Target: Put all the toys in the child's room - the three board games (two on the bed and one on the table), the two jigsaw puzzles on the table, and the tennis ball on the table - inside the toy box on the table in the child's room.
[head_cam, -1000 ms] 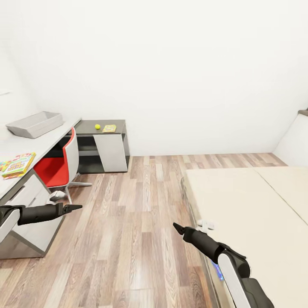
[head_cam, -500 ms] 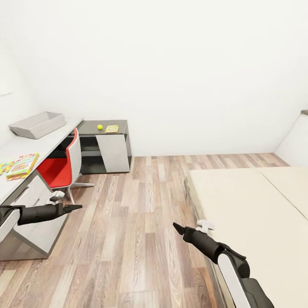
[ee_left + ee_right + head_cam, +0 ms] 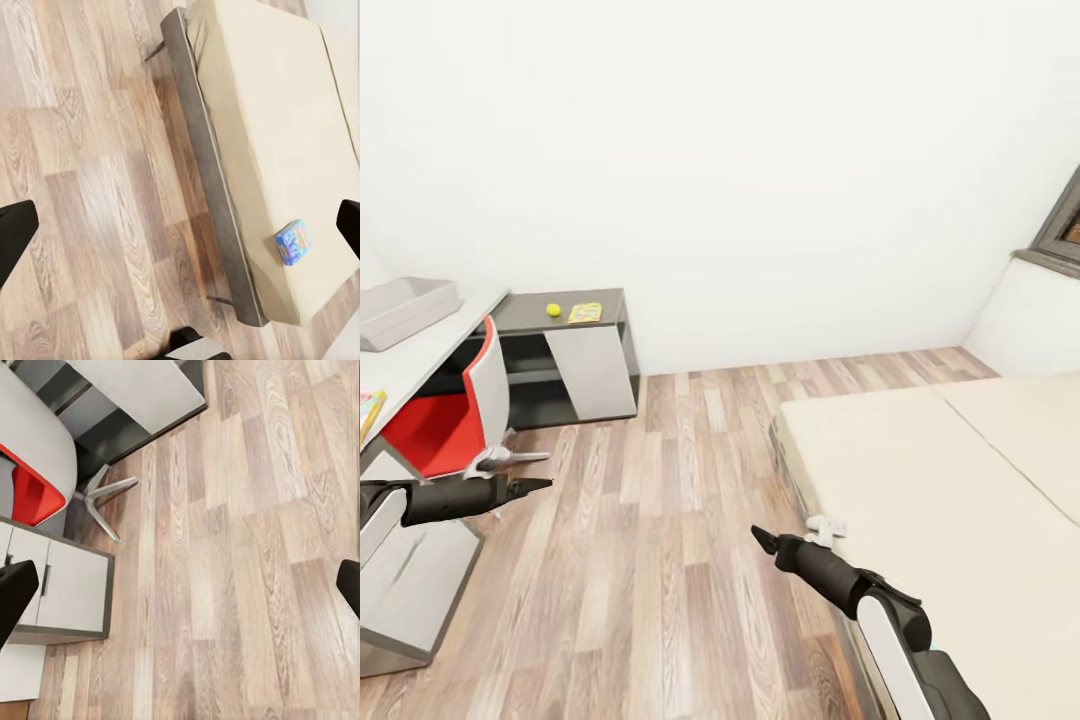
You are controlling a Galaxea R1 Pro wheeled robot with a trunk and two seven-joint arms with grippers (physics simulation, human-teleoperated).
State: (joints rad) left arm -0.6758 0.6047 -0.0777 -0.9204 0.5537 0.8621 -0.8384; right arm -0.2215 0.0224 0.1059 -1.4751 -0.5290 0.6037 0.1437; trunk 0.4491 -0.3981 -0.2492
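Little of the task looks done — both arms are held out over the wood floor, and the left pincer and right pincer carry nothing, each with fingers spread wide in its wrist view. Well ahead of the left pincer, the tennis ball and a flat colourful box – puzzle or game, too small to tell – lie on the dark tabletop, apart from the grey toy box, whose inside is hidden. A blue board game lies on the bed beside the right pincer, so nearly everything seems left
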